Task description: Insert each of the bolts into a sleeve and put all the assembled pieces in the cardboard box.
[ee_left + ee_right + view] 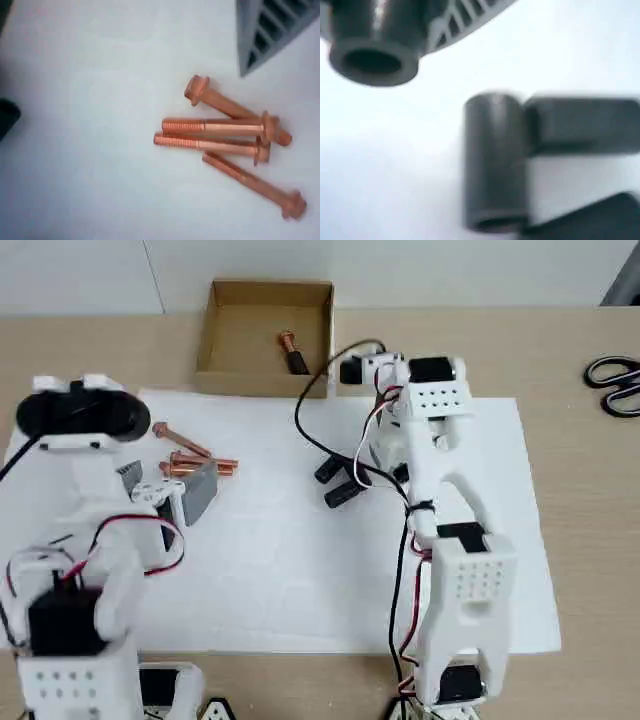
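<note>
Several copper bolts (225, 140) lie in a loose pile on the white paper (280, 560), also seen from above as the bolts (195, 458). My left gripper (170, 478) hangs open just in front of them, one grey finger (265, 35) showing beside the pile. My right gripper (378, 452) is over the black sleeves (340, 482) and is shut on one sleeve (372, 55), held up against its ribbed finger (465, 20). Three more sleeves lie on the paper below it, one of them a sleeve (495, 160) end-on to another sleeve (582, 125). The cardboard box (225, 340) holds one assembled piece (291, 352).
The box stands past the paper's far edge, between the two arms. Black scissors (615, 385) lie on the bare table at the far right. A black cable (320, 405) loops from the right arm toward the box. The paper's middle and front are bare.
</note>
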